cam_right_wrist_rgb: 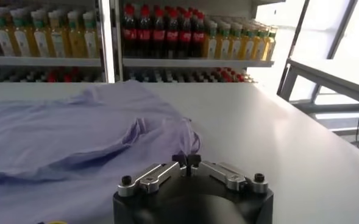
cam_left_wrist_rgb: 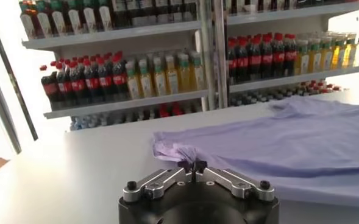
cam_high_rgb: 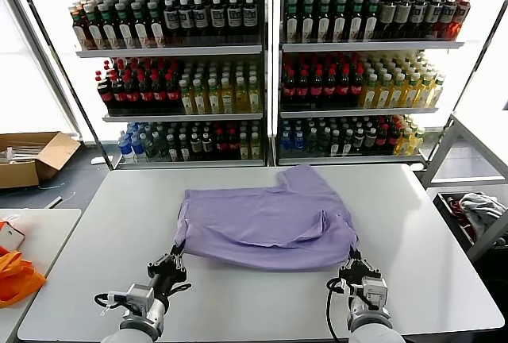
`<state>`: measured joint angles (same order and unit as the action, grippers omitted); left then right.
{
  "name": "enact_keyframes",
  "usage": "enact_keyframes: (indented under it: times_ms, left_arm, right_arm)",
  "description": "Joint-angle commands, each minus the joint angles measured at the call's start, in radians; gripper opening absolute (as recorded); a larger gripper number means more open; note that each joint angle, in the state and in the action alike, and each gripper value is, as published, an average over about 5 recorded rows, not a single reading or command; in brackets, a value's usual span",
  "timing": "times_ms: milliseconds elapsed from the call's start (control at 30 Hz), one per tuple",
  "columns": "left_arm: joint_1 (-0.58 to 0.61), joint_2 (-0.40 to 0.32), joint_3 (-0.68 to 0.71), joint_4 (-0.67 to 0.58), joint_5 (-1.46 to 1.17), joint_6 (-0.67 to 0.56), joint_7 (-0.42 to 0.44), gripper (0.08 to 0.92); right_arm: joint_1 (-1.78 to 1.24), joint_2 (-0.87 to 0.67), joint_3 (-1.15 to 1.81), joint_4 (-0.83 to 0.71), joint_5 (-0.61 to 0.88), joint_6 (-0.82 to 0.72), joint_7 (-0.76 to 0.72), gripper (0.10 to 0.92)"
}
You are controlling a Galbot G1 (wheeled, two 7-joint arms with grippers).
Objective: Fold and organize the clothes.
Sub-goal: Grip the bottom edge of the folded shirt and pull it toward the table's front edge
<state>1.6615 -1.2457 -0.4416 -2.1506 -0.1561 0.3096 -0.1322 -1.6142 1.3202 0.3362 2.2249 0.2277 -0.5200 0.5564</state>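
The lavender T-shirt lies across the middle of the white table, its near layer doubled over with one sleeve pointing toward the shelves. My left gripper is shut on the shirt's near left corner; in the left wrist view the gripper pinches a bunched tip of the cloth. My right gripper is shut on the near right corner, and in the right wrist view the gripper holds a fold of the shirt. The printed pattern is hidden.
Shelves of bottles stand behind the table. An orange cloth lies on a side table at the left. A bin with grey-white clothes sits to the right. A cardboard box is on the floor at far left.
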Motion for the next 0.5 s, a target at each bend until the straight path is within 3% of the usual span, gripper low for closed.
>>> enact_keyframes:
  times_ms: [33,267,400,500]
  left_arm:
    - [0.216,-0.014,-0.015,-0.069,0.038,-0.052,-0.002,0.092]
    - [0.239,-0.029,0.032,-0.022,0.121,-0.078,0.009,0.092]
    - [0.243,-0.049,0.042,-0.039,0.127,-0.08,0.011,0.11]
    - [0.239,-0.061,0.041,-0.043,0.127,-0.084,0.012,0.178]
  right_arm:
    - [-0.222,0.003,0.004,0.086,-0.053,0.037,0.043,0.122]
    - [-0.248,-0.014,-0.006,0.074,-0.075,0.036,0.046,0.134]
    - [-0.255,-0.02,-0.017,0.084,-0.078,0.032,0.047,0.221]
    - [-0.255,-0.02,-0.02,0.096,-0.079,0.033,0.051,0.308]
